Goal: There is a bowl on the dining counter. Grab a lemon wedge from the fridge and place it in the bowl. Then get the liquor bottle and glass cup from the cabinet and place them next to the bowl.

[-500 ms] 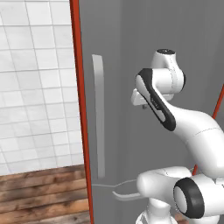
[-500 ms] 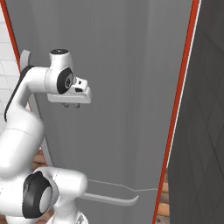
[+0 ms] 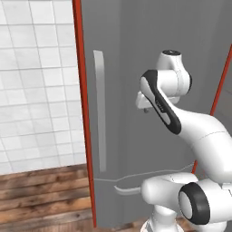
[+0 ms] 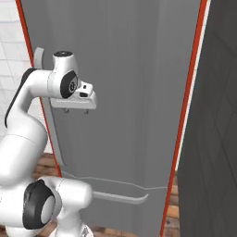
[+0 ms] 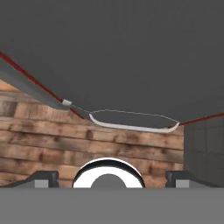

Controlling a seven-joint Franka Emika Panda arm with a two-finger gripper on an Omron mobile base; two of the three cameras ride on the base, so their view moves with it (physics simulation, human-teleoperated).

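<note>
In front of the shut fridge (image 3: 136,54), the wide-open empty hand (image 4: 75,111) is held off the bar handle (image 3: 99,113), so a misaligned reach is risked.

Brown plank floor (image 3: 41,195) — the closed grey fridge (image 3: 149,59) stands on it.

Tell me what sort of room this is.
Most likely a kitchen: a tall grey fridge with a long vertical bar handle stands framed by red panels, beside a white tiled wall and a wooden plank floor.
</note>
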